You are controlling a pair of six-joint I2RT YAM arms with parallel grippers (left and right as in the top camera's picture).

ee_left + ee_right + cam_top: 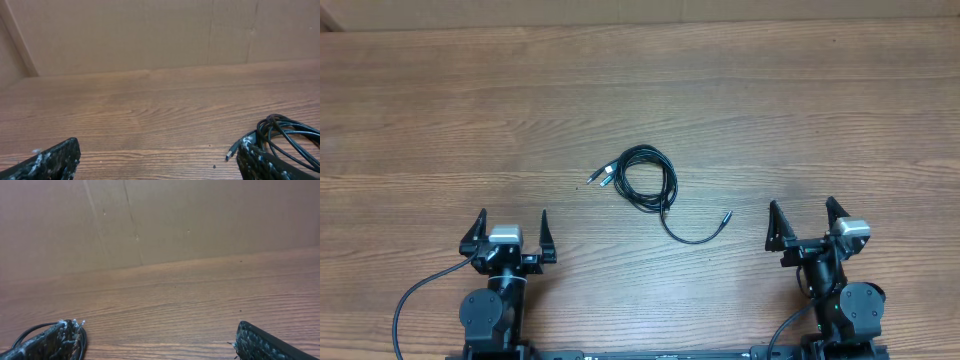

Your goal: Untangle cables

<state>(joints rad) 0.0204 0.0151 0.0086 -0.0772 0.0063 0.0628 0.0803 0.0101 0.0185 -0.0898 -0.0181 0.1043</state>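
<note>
Robot lab bench: wood-grain table (420, 100), plain brown backdrop panel (125, 35), left arm (495, 305), right arm (848, 300) mounted at edge.

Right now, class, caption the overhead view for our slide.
Thin black coiled cables lie untouched on the brown wooden table, ahead of the open left gripper and open right gripper.

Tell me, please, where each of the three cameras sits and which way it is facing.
Overhead: fixed above the table, looking straight down; the left pincer and right pincer show at the bottom, open, the cables lying ahead between them.
Left wrist: low behind the left pincer, facing forward across the table to the back wall; its two fingers fill the bottom corners.
Right wrist: the same behind the right pincer; its fingers show likewise.
Shared: all views catch the cables: right edge for the left wrist, left edge for the right.
</note>
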